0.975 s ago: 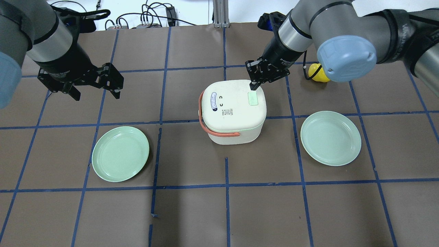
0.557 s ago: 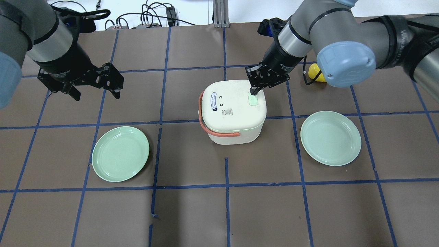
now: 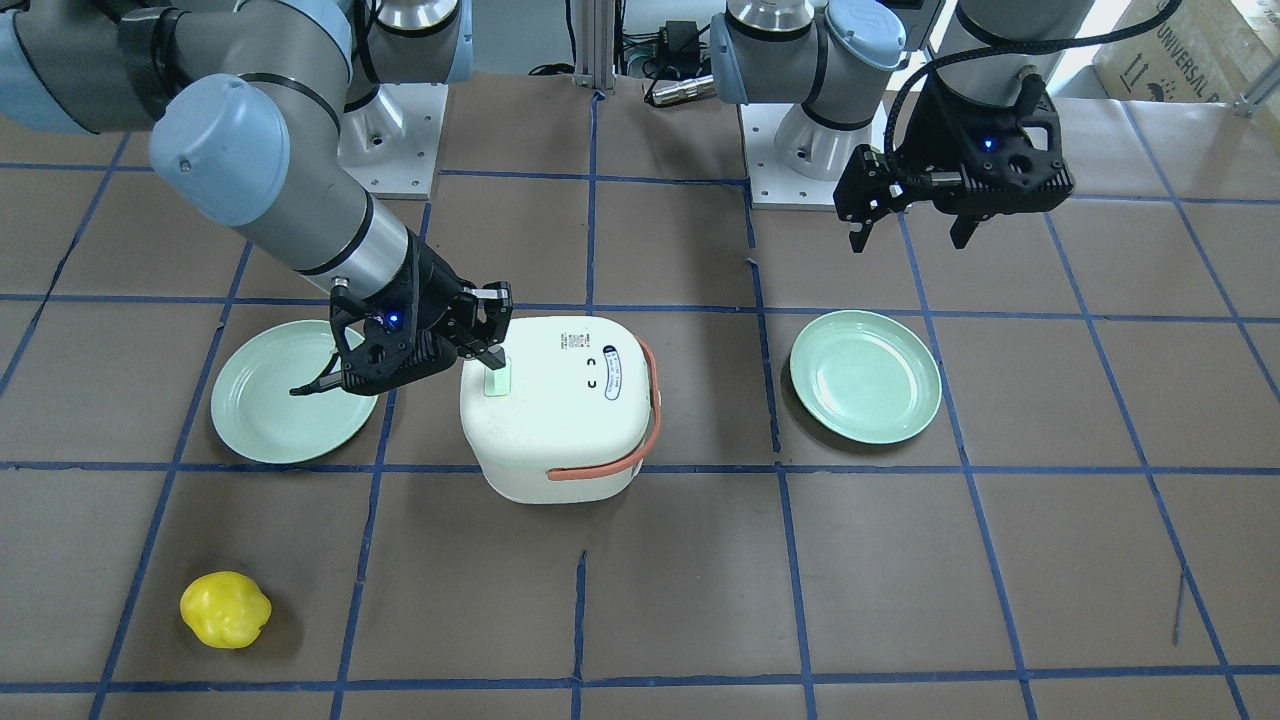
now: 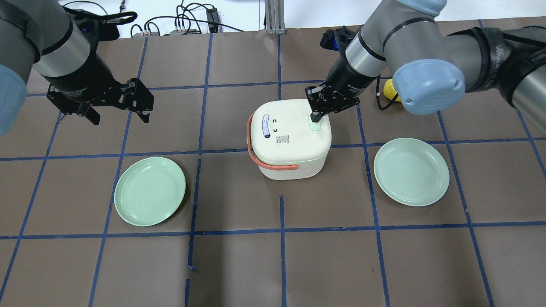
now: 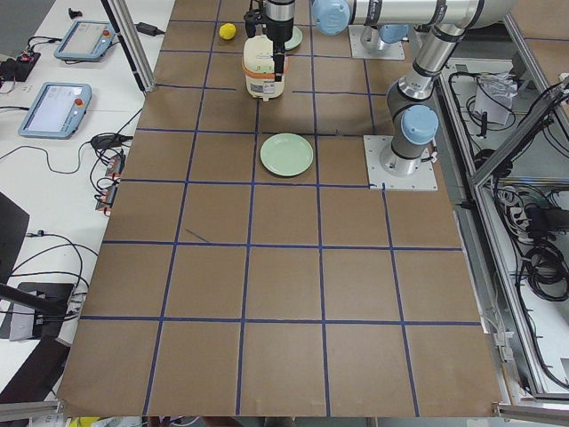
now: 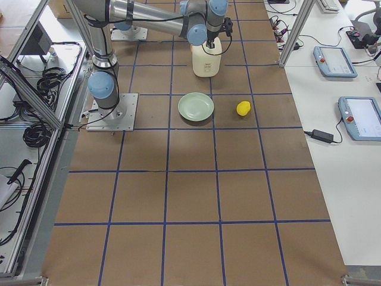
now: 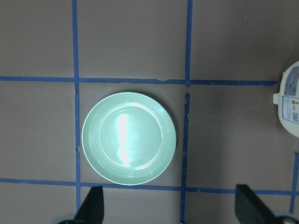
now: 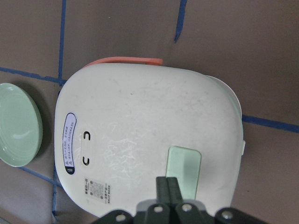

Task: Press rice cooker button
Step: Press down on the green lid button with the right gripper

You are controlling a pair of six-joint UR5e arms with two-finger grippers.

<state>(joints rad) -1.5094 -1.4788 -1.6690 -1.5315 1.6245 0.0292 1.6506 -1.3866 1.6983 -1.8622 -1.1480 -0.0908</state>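
Observation:
The cream-white rice cooker (image 4: 286,140) stands mid-table with its lid shut and its salmon-orange handle (image 4: 255,160) folded down at its side. A mint-green button (image 4: 315,125) sits on the lid. My right gripper (image 4: 314,117) is shut, and its joined fingertips (image 8: 167,184) point down onto one end of the button (image 8: 187,168). The front view shows the same contact at the button (image 3: 497,383) on the cooker (image 3: 560,420). My left gripper (image 4: 119,116) is open and empty, hovering far to the left above a green plate (image 7: 128,138).
Two mint-green plates lie on the brown mat, one left (image 4: 150,191) and one right (image 4: 411,171) of the cooker. A yellow lemon-like object (image 4: 390,91) lies behind the right arm and also shows in the front view (image 3: 225,609). Blue tape lines grid the table.
My right gripper has moved down and slightly forward, from the lid's far edge onto the green button. The left arm, cooker and plates have not moved.

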